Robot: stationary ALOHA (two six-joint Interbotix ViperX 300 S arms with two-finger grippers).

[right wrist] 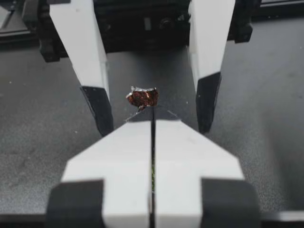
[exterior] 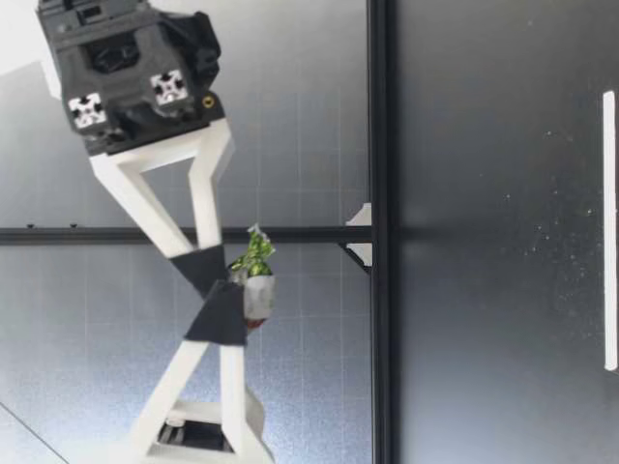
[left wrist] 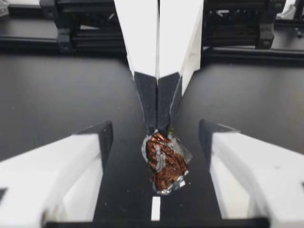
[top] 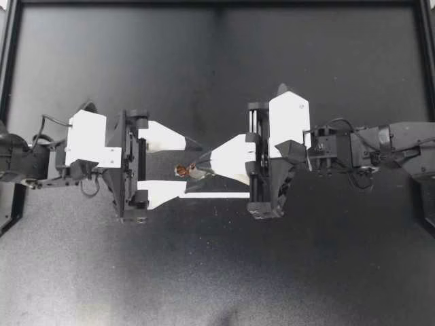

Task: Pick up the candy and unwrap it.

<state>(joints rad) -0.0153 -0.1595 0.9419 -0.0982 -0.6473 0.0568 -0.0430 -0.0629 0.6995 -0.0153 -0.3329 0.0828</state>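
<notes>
The candy (top: 181,170) is a brown lump in torn silver foil, held above the dark table. My right gripper (top: 197,168) is shut on its wrapper end. My left gripper (top: 193,166) stands open around it, one finger on each side and neither touching. In the left wrist view the candy (left wrist: 164,164) hangs from the right gripper's closed fingertips (left wrist: 156,109), between my own spread fingers (left wrist: 90,152). In the right wrist view the candy (right wrist: 142,97) sticks out past the shut tips. In the low view a green scrap of wrapper shows on the candy (exterior: 254,275).
A thin white strip (top: 217,195) lies on the table just under the grippers, also in the low view as the white strip (exterior: 609,232). A black frame (top: 217,3) borders the table. Both arms meet at the middle.
</notes>
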